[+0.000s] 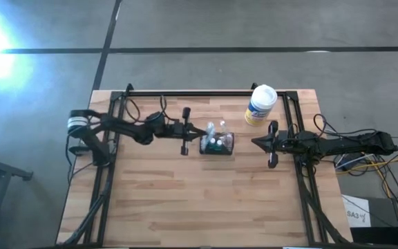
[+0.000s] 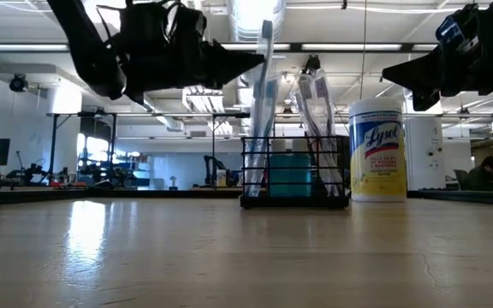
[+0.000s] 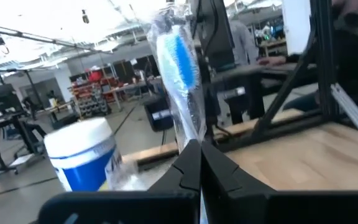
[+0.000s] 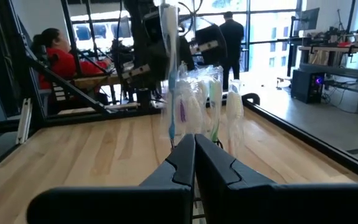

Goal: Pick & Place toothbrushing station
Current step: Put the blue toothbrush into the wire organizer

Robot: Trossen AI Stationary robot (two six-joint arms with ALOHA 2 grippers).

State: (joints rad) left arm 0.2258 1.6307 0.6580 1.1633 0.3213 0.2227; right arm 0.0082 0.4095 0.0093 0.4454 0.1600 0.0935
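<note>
The toothbrushing station (image 1: 217,143), a small black wire caddy, stands by its bottom on the wooden table near the middle. Several toothbrushes in clear wraps stand upright in it (image 2: 295,175). My left gripper (image 1: 193,130) is shut and points level at the caddy from the table's left. It is raised to the height of the brush heads (image 2: 258,62). In the left wrist view its tips (image 3: 199,152) stand right before a wrapped blue-bristled toothbrush (image 3: 179,62). My right gripper (image 1: 254,143) is shut, held above the table to the caddy's right and pointing at it (image 4: 195,144). My left gripper's shut tips are right at the upper part of the tall wrapped toothbrush (image 2: 266,51), coming level from the table's left. I cannot tell whether they touch it.
A white canister with a yellow label (image 1: 260,105) stands near the far edge, to the right of the caddy (image 2: 377,150). Black frame rails (image 1: 185,93) run along the table's far and side edges. The near half of the tabletop (image 1: 206,200) is bare wood. People (image 4: 55,53) are in the room beyond.
</note>
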